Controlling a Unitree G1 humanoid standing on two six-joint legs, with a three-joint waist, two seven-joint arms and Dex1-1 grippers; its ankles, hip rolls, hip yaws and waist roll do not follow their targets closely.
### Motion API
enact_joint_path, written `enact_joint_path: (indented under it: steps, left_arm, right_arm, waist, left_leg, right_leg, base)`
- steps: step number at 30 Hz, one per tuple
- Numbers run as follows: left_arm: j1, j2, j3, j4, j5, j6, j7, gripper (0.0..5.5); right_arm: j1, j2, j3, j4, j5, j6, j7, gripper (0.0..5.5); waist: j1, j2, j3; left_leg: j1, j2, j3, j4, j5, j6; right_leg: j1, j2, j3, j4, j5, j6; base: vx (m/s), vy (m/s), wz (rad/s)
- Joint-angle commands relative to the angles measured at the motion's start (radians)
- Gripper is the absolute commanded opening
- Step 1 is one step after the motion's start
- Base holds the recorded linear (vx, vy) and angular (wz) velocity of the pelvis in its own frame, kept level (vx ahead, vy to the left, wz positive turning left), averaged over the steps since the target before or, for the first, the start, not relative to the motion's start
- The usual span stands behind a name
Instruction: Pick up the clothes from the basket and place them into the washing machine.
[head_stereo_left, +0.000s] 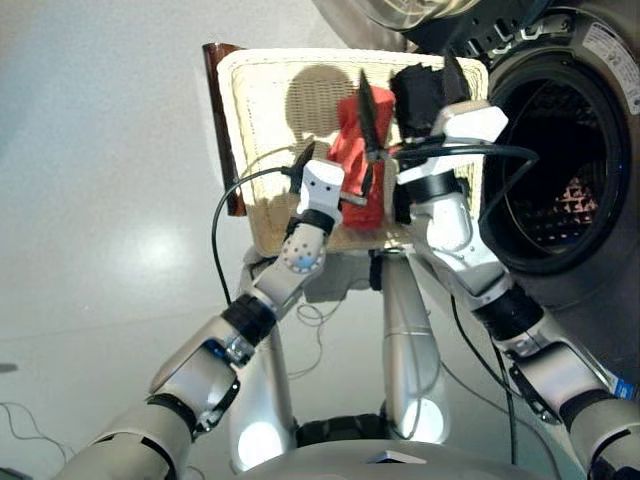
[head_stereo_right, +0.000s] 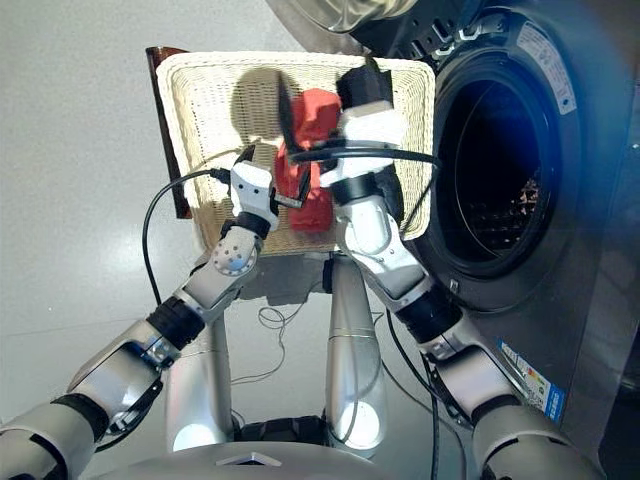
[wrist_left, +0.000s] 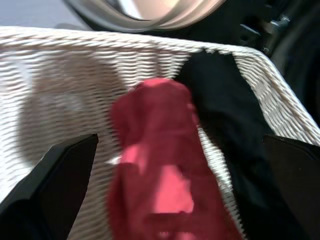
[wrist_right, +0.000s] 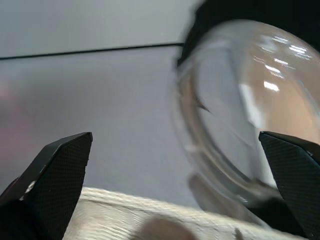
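The cream wicker basket (head_stereo_left: 265, 110) stands in front of me. In it the coral red garment (head_stereo_left: 352, 165) lies lengthwise. My left gripper (wrist_left: 180, 142) is open, one finger on either side of the red garment. The black garment (wrist_left: 225, 115) lies right beside the red one and is mostly covered by my right arm in the head views. My right gripper (wrist_right: 175, 142) is open and empty above the basket's far rim, facing the glass door (wrist_right: 240, 100). The washing machine (head_stereo_left: 600, 290) stands to the right with its drum (head_stereo_left: 560, 150) open. No navy garment shows.
A dark brown strip (head_stereo_left: 222, 130) runs along the basket's left side. A black cable (head_stereo_left: 215, 240) loops off my left wrist. The open door's glass bubble (head_stereo_left: 420, 15) hangs just beyond the basket. Grey floor (head_stereo_left: 100, 200) spreads to the left.
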Motion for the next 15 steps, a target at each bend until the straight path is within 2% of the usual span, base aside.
enact_joint_path:
  steps: [1, 4, 9, 10, 15]
  left_arm:
    - [-0.079, -0.08, -0.065, 0.029, -0.011, -0.038, -0.006, 5.5]
    - [-0.102, -0.107, -0.075, 0.079, -0.01, -0.032, 0.0, 5.5]
    - [-0.123, -0.179, -0.061, 0.232, -0.059, -0.003, 0.019, 5.5]
    - [-0.111, -0.203, -0.052, 0.285, -0.08, 0.011, 0.022, 5.5]
    - [-0.123, -0.238, -0.017, 0.386, -0.16, 0.033, 0.022, 5.5]
  right_arm:
    - [-0.089, 0.045, 0.004, -0.053, -0.013, -0.028, 0.027, 5.5]
    - [-0.133, 0.085, 0.037, -0.029, 0.005, -0.023, 0.044, 5.5]
    - [-0.178, 0.14, 0.076, -0.017, 0.04, -0.022, 0.05, 5.5]
    - [-0.173, 0.165, 0.095, -0.023, 0.054, -0.021, 0.054, 5.5]
    - [-0.201, 0.201, 0.119, -0.02, 0.077, -0.016, 0.055, 5.5]
  waist:
    - [0.014, -0.014, -0.013]
    - [0.011, -0.016, -0.013]
    - [0.001, -0.027, -0.013]
    - [-0.002, -0.032, -0.013]
    - [-0.008, -0.036, -0.013]
  left_leg:
    - [0.01, 0.006, -0.015, 0.06, -0.078, -0.047]
    - [-0.016, 0.011, -0.021, 0.077, -0.078, -0.05]
    - [-0.068, 0.02, -0.03, 0.108, -0.079, -0.058]
    - [-0.062, 0.027, -0.037, 0.141, -0.121, -0.065]
    - [-0.11, 0.034, -0.041, 0.182, -0.13, -0.067]
  right_leg:
    - [-0.073, 0.006, 0.008, -0.013, 0.063, -0.015]
    - [-0.094, 0.011, 0.004, 0.003, 0.057, -0.02]
    - [-0.149, 0.023, 0.006, 0.04, 0.051, -0.025]
    - [-0.143, 0.027, 0.004, 0.073, 0.01, -0.023]
    - [-0.191, 0.035, 0.008, 0.108, 0.003, -0.026]
  base:
    - [0.0, 0.0, 0.0]
    - [-0.02, -0.037, -0.029]
    - [-0.012, -0.056, -0.025]
    - [0.07, -0.039, -0.03]
    - [0.014, -0.008, -0.016]
